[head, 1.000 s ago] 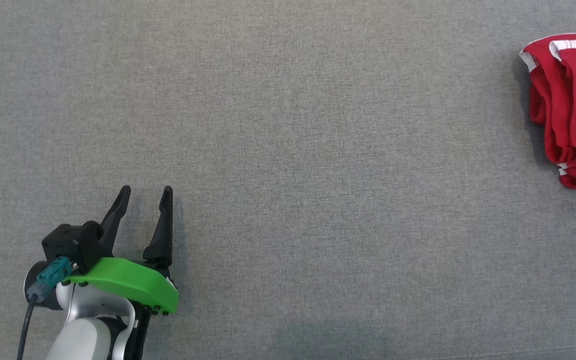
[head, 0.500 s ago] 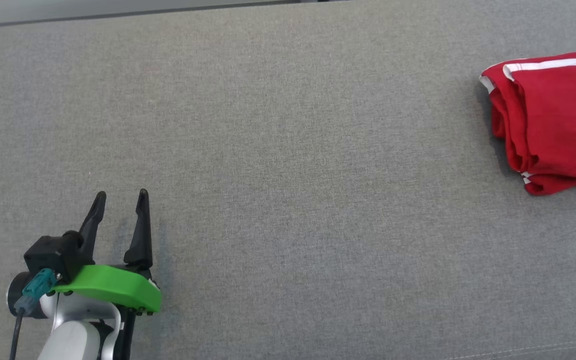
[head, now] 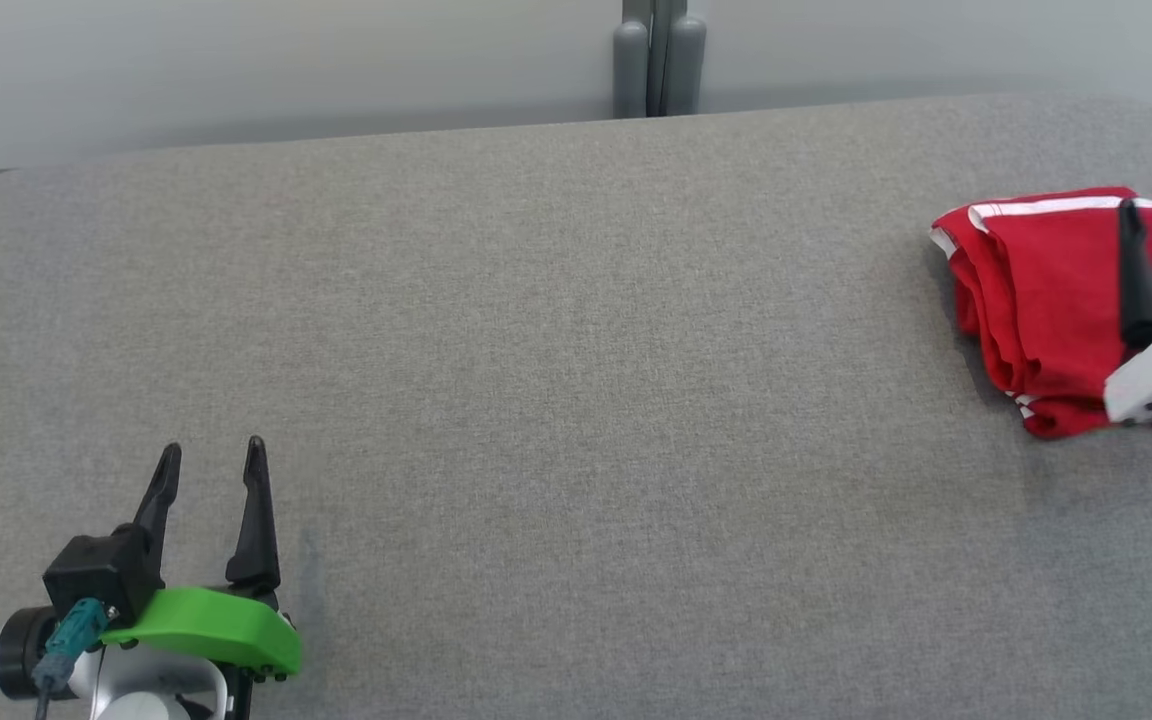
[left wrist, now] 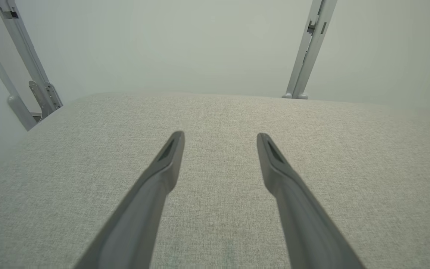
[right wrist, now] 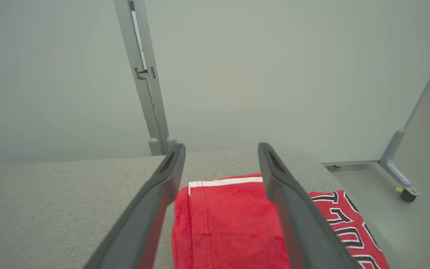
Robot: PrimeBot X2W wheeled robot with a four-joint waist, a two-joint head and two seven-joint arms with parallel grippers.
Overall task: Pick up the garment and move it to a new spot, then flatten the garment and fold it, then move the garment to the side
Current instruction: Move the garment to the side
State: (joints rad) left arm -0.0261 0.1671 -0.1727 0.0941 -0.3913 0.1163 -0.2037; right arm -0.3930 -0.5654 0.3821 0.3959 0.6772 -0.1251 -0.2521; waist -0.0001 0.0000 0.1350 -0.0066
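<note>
- Garment (head: 1036, 300), red with white trim, lies folded at the far right of the grey padded table (head: 576, 350).
- Right gripper (right wrist: 221, 146) hangs over it, fingers spread wide and holding nothing, with the cloth just ahead and below.
- Left gripper (head: 213, 447), likewise spread and empty, sits near left, well apart from the cloth; the right arm looks better placed for the pick-up.

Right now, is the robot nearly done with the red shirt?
Looks nearly done, I think. Done: the red garment lies in a folded bundle by the right edge of the grey surface. In hand: nothing; the right end effector hovers open over the garment, and the left end effector is open over bare surface. Left: perhaps only pulling the arms away, though I can't tell if it needs more tidying.
</note>
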